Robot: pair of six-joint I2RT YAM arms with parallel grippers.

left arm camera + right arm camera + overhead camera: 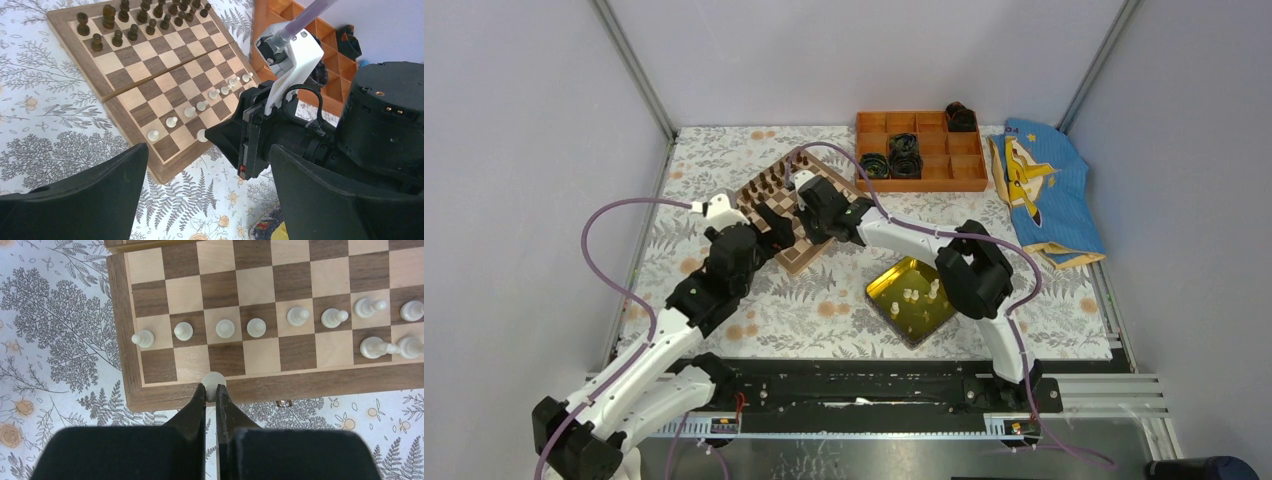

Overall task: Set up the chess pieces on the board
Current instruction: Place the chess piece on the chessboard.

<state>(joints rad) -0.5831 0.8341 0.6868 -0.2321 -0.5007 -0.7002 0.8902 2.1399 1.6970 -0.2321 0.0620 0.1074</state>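
Now right fingers point(199, 407) clamp a tiny cream-white chess piece point(215, 380) at the edge of a checked wooden chessboard point(320, 385) — left fingers point(90, 195) spread apart, empty.

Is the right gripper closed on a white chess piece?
Yes, the right gripper pinches a white chess piece over the chessboard's near border.
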